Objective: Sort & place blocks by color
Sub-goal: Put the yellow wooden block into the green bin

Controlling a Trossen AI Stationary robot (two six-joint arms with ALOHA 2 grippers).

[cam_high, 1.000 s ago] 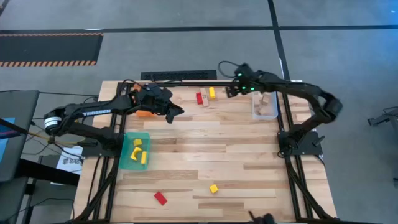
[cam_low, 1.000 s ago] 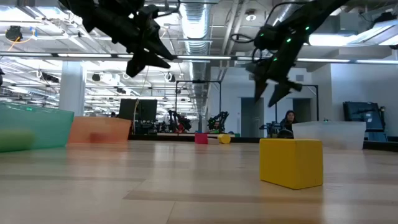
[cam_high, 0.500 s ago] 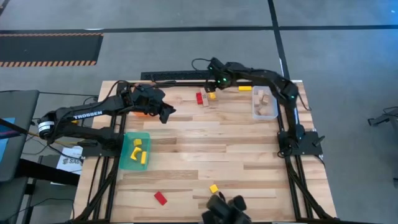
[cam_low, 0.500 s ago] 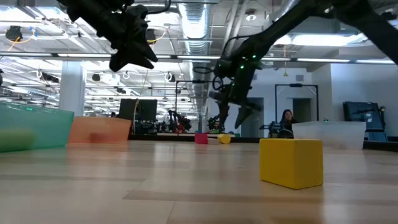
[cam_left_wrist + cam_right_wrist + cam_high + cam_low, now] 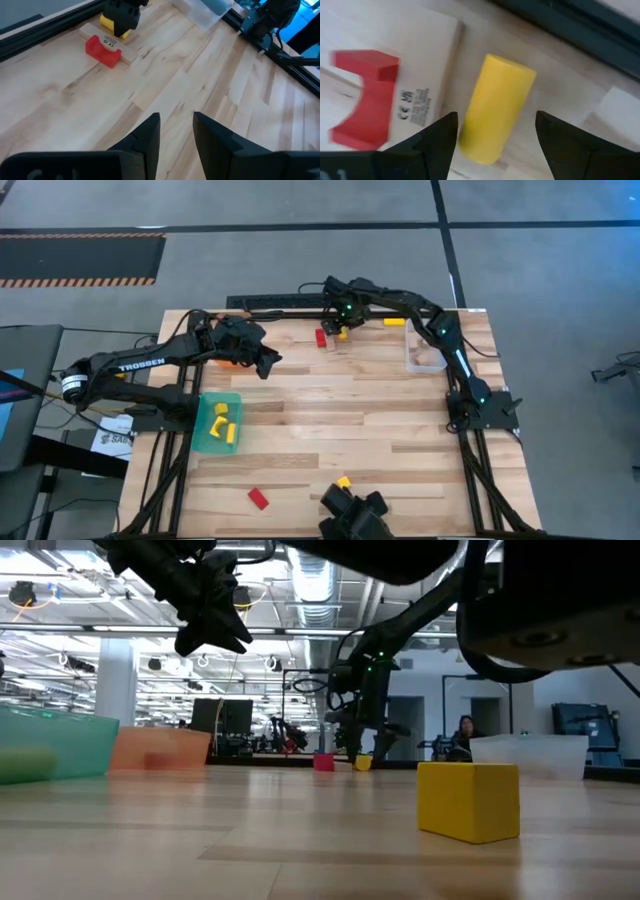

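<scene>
My right gripper [image 5: 492,145] is open and low at the far edge, its fingers on either side of a yellow cylinder [image 5: 497,107] that lies on its side on the table [image 5: 340,332]. Whether they touch it I cannot tell. Beside the cylinder lies a pale wood block [image 5: 427,75] with a red arch block [image 5: 362,100] against it. My left gripper [image 5: 176,132] is open by a narrow gap, empty, and hovers high [image 5: 215,635] near the orange bin [image 5: 230,361]. A yellow cube [image 5: 343,481] and a red block [image 5: 258,498] rest near the near edge.
The teal bin [image 5: 217,422] at the left holds yellow blocks. The clear bin [image 5: 425,350] at the far right holds pale wood blocks. A yellow bar [image 5: 394,322] lies by the far edge. A dark object [image 5: 355,515] stands at the near edge by the yellow cube.
My right gripper has swung from beside the clear bin toward the table's left along the far edge and come down around the yellow cylinder. My left gripper has drawn back a little toward the left. A dark object has come into view at the near edge.
</scene>
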